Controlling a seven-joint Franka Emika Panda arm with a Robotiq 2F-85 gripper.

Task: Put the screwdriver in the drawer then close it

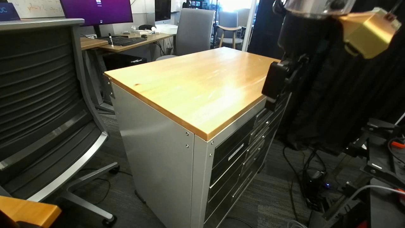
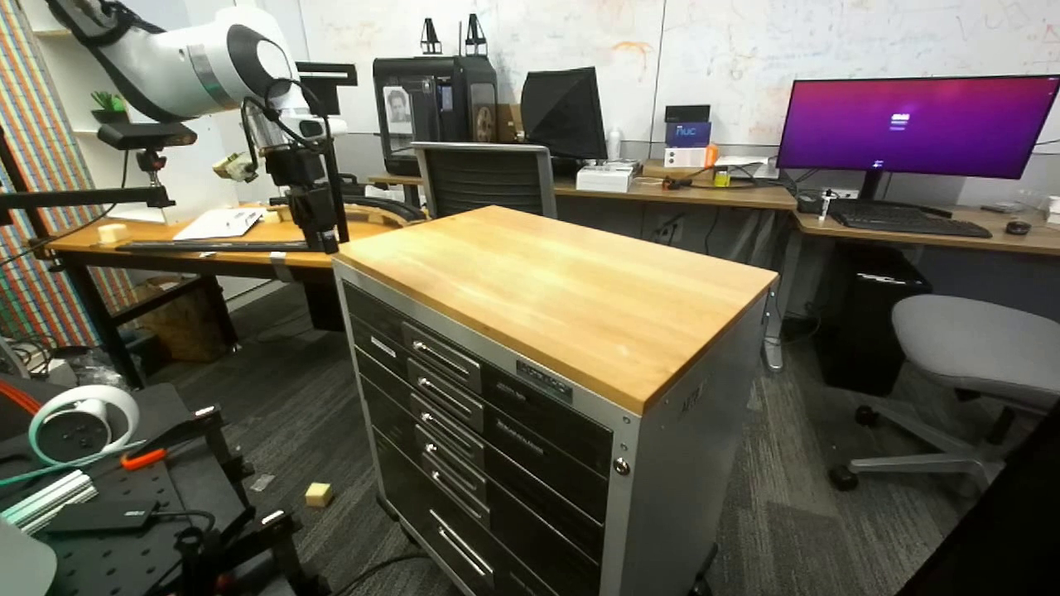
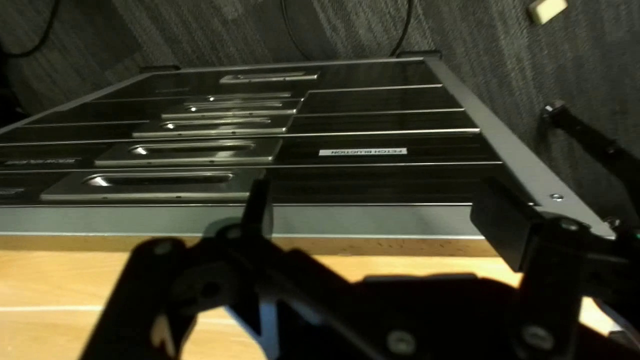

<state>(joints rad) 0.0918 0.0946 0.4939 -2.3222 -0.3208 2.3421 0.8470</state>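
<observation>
The screwdriver does not show in any view. The drawer (image 2: 546, 414) is the uppermost of the cabinet's stack. Its front looks dark, with a metal handle, and sits flush and shut in both exterior views (image 1: 234, 139). In the wrist view the drawer (image 3: 380, 185) lies just beyond the cabinet's top front rail. My gripper (image 3: 377, 210) is open with nothing between its fingers. It points down at the cabinet's front top edge, at one end of that edge in an exterior view (image 2: 327, 240); it also shows in an exterior view (image 1: 270, 103). Contact with the cabinet cannot be told.
The cabinet's wooden top (image 2: 546, 290) is bare wood. Several more drawers lie below the top one. An office chair (image 1: 41, 110) stands beside the cabinet. A black table (image 2: 157, 513) with a white ring-shaped object stands before it. A small yellow block (image 2: 318, 495) and cables lie on the floor.
</observation>
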